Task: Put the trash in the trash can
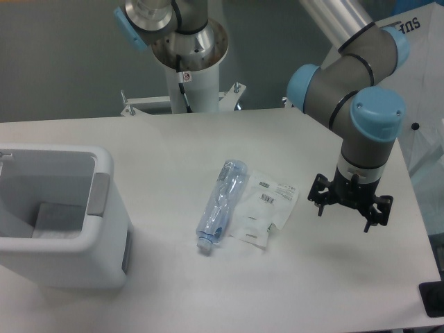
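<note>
While nothing is sitting between its fingers, the gripper (350,207) is hanging spread and empty over the right side of the tabletop (173,139), pointing down, not touching anything.

Item, packet (267,206): thin, white-and-clear, barcode labels facing up; lying flat near the middle of the tabletop, just to the left of the gripper, apart from it.

Item, bottle (220,203): clear, bluish, lying on its side just left of the packet, touching or slightly overlapping the packet's edge; long axis running on a diagonal, cap end pointing toward the front edge.

Item, trash can (104,229): large, boxy, white, grey side panel; standing at the front-left corner of the tabletop, mouth open upward, well apart from both pieces of trash.

Step in hand, as judged: approaching for the first pick; neither piece is being held, and none is visibly sitting inside the can.

Next move, as judged: shifting left over one piece, lowering, closing. The bottle is calling for a grip across its narrow width; the flat packet is looking harder, needing fingertips almost at the surface to catch an edge.
</note>
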Robot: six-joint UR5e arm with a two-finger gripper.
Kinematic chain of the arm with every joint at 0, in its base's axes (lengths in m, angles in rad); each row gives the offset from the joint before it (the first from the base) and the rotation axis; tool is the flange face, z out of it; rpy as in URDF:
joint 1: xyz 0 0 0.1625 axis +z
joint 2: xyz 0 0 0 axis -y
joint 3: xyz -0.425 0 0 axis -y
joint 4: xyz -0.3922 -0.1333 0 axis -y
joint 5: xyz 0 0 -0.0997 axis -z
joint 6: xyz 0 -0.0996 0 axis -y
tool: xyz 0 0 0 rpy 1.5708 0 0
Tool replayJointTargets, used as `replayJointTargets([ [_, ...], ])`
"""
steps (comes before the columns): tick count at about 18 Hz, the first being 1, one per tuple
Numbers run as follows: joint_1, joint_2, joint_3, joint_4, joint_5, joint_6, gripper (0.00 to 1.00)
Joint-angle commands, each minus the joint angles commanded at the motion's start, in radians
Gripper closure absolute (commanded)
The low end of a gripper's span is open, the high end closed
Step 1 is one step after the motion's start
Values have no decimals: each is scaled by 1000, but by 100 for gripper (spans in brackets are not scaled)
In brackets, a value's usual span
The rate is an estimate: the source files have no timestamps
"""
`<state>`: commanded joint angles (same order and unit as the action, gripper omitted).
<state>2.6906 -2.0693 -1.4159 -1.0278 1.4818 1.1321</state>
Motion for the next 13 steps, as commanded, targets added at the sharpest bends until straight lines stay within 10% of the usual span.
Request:
replayJointTargets([
  [13,8,-5,-31,18,15,-9,0],
])
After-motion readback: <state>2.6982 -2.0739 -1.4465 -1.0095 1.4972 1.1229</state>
